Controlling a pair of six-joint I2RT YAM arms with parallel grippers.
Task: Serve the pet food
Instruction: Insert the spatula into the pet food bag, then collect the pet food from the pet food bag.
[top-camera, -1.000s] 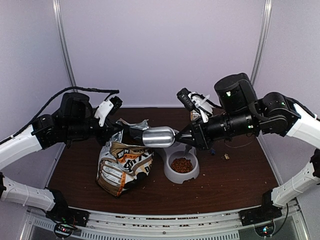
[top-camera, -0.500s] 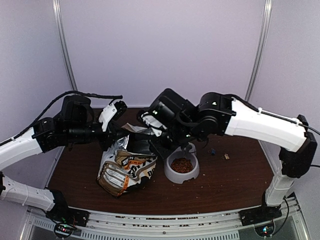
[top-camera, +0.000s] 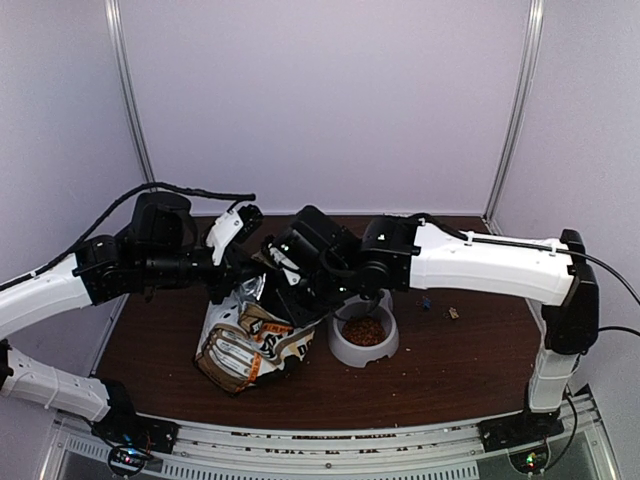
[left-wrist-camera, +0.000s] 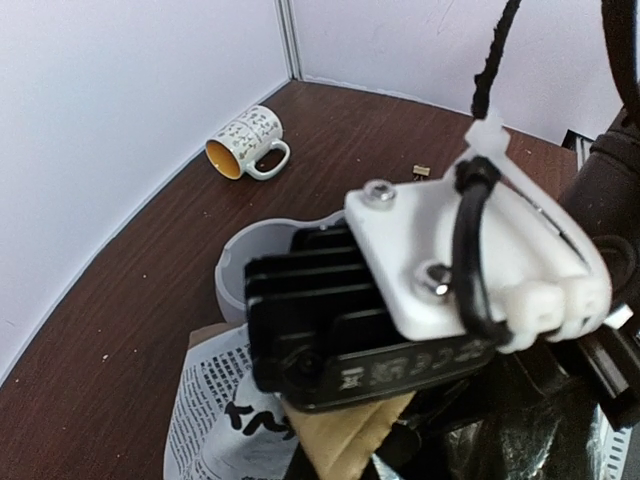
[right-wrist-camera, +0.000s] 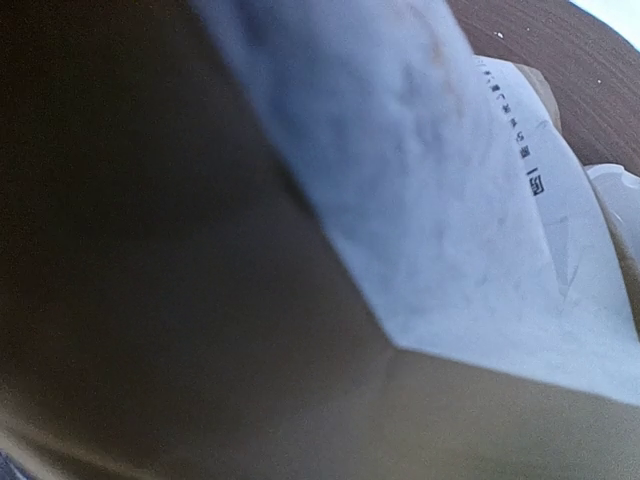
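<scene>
Right now the pet food (top-camera: 364, 329) lies as a low reddish-brown heap in the one visible well of the grey bowl (top-camera: 345, 352), a little right of centre and just below the middle of the overhead view. To the bowl's left, touching it or nearly so, the printed paper bag (top-camera: 245, 340) leans on the dark wooden table (top-camera: 450, 370) with its torn mouth turned upward. The right gripper (top-camera: 292, 300) is plunged into that mouth from the right, its arm crossing above the far side of the bowl. Its wrist camera sees mostly the bag's inner paper, and its jaws are drawn together, though what they grip is hidden. The left gripper (top-camera: 228, 285) comes in from the left and is clenched on the bag's top edge. In the upper left of the left wrist view, a patterned mug (left-wrist-camera: 247, 143) lies on its side near the wall.
</scene>
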